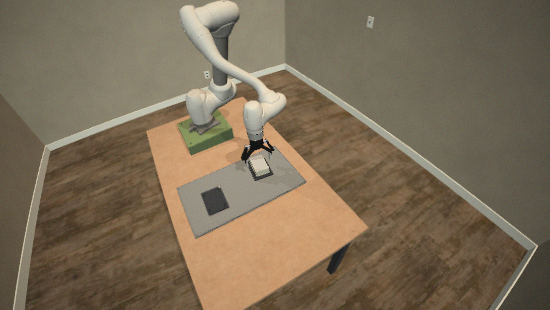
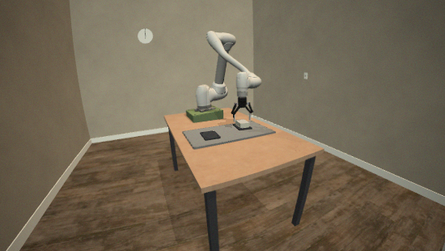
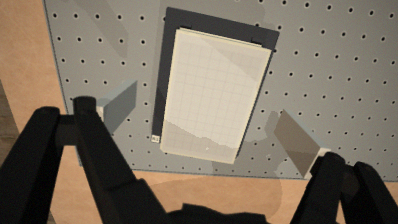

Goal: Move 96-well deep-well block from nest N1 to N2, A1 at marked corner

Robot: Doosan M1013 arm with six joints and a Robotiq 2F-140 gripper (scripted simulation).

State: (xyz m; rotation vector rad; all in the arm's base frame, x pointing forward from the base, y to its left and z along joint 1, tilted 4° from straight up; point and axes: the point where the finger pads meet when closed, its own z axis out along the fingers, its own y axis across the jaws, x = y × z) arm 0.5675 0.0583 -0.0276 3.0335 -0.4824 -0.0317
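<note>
Jaws stand spread to their full width on the black two-finger gripper, with nothing between them. From the wrist view, the gripper's pale-tipped black fingers sit on either side of the white rectangular 96-well deep-well block, one finger off each long side, both apart from it.

Taking the block as the landmark: it rests flat in a dark rectangular plate nest, whose dark rim shows along two sides of the block. A small white label sits at one corner of that nest. I cannot read its marking. The gripper hangs directly above the block, pointing downward.

Beneath the block lies a grey perforated mat on a tan wooden table. On the same mat, well apart from the block, sits a second dark rectangular plate nest.

Beyond the block, toward the far end of the table, the white jointed robot arm rises from a green square base block. Farther still, on the back wall in the exterior view, hangs a round white wall clock.
</note>
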